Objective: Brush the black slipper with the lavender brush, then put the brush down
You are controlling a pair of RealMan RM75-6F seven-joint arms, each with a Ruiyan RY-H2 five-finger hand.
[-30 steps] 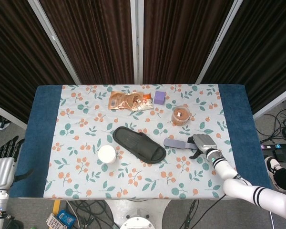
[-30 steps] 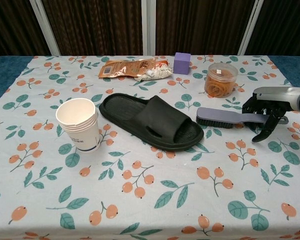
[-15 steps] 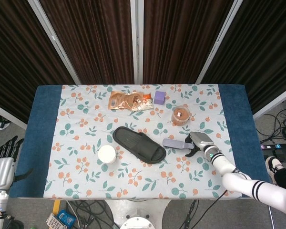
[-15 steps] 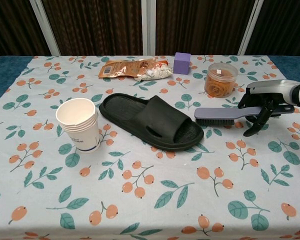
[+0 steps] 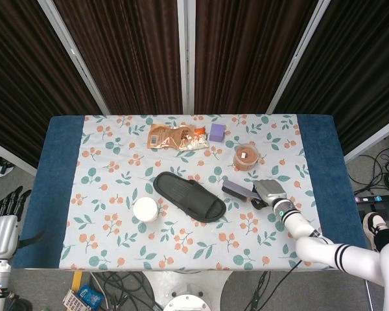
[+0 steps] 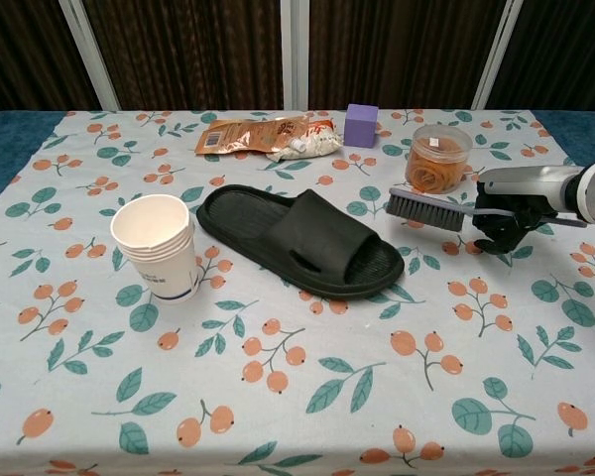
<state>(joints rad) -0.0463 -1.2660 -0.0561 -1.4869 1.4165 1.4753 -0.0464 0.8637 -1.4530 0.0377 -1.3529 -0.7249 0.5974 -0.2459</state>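
The black slipper [image 5: 189, 196] [image 6: 302, 239] lies at the table's centre, toe toward the right. My right hand [image 5: 268, 193] [image 6: 511, 208] grips the handle of the lavender brush [image 5: 237, 190] [image 6: 424, 210], which is lifted off the cloth and tilted, bristles down, just right of the slipper's toe. The brush head does not touch the slipper. My left hand [image 5: 2, 208] hangs off the table's left edge with its fingers spread and nothing in it; only the head view shows it.
A stack of white paper cups [image 5: 144, 209] [image 6: 158, 246] stands left of the slipper. Behind are a snack packet [image 5: 176, 137] [image 6: 266, 135], a purple cube [image 5: 216, 133] [image 6: 361, 125] and a clear tub of orange rubber bands [image 5: 246, 157] [image 6: 437, 158] close to the brush.
My right hand closed on the brush handle and raised the brush off the table, carrying it slightly back and left toward the slipper. The left hand stayed put.
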